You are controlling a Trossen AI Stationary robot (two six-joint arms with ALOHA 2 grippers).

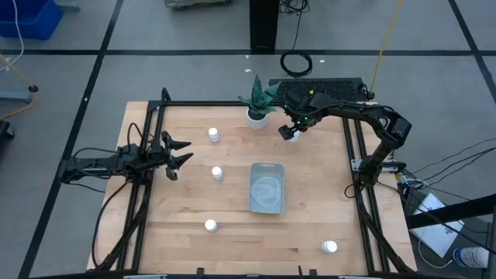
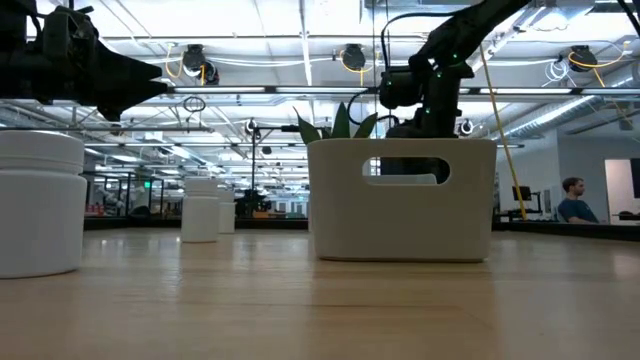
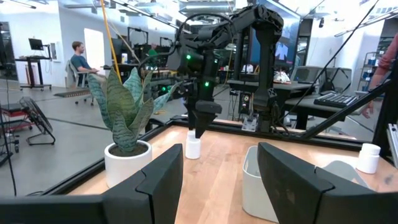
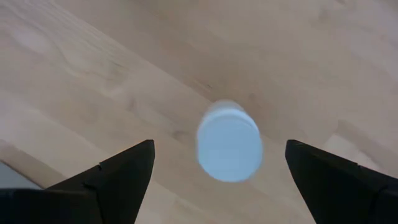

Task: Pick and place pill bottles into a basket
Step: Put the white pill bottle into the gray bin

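Right gripper [image 4: 217, 171] above pill bottle [image 1: 291, 133] just beside the plant pot [image 1: 257, 117] — fingers spread, not touching. Left gripper [image 1: 180, 153] idle, fingers spread — well apart from pot.

Grey floor [image 1: 116, 77] around table, crossed by dark lines. Blue bin [image 1: 27, 17] on floor at far left corner. Coiled black cable [image 1: 296, 63] on floor beyond table's far edge. Yellow cable [image 1: 385, 39] running down toward table's far right. Open hall behind: white ceiling with beams and ducts [image 2: 290, 40], rows of ceiling lights. Desks with monitors [image 3: 36, 45] in far room. Seated person [image 3: 79, 61] at desk; another person [image 2: 574, 200] at right.
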